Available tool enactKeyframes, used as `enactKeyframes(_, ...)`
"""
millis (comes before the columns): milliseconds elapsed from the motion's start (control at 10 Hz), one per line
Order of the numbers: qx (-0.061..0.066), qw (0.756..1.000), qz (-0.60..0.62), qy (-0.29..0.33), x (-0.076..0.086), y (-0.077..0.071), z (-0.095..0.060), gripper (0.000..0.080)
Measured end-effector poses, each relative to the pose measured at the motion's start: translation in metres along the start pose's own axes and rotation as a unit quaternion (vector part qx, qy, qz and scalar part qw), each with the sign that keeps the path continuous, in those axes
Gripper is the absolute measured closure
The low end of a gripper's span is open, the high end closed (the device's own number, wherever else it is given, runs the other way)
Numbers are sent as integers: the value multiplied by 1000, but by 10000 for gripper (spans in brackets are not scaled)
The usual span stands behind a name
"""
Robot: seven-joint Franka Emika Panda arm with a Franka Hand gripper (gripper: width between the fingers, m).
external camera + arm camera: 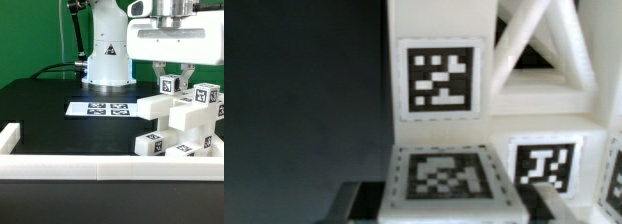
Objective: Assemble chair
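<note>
The partly built white chair (195, 118) stands at the exterior view's right, a stack of blocky tagged panels. My gripper (172, 84) hangs just above it, shut on a small white tagged chair part (170, 82). In the wrist view that part (446, 178) fills the space between the two dark fingers (363, 200), which press on both its sides. Beyond it rises a tall chair panel (441, 80) carrying a marker tag, with slanted white bars beside it. Tagged chair legs form the chair's foot.
The marker board (100, 107) lies flat on the black table in front of the robot's base (105, 60). A low white wall (100, 168) borders the table's near edge and its left side (25, 138).
</note>
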State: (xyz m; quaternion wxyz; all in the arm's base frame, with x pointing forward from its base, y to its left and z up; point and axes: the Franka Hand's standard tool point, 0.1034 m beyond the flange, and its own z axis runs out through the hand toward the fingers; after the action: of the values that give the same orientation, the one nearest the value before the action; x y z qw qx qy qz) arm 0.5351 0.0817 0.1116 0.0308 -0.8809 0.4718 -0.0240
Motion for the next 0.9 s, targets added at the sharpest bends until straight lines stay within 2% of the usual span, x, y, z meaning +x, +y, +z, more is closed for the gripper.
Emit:
enactKeyframes(200, 1, 997, 72, 0, 0, -1, 0, 527)
enactKeyframes(400, 1, 998, 66, 0, -1, -1, 0, 527)
enactKeyframes(500, 1, 999, 48, 0, -1, -1, 0, 330)
enactKeyframes(600, 1, 999, 39, 0, -2, -1, 0, 211)
enactKeyframes(700, 1, 1000, 20, -1, -3, -2, 0, 169)
enactKeyframes(900, 1, 993, -119, 1, -4, -3, -1, 153)
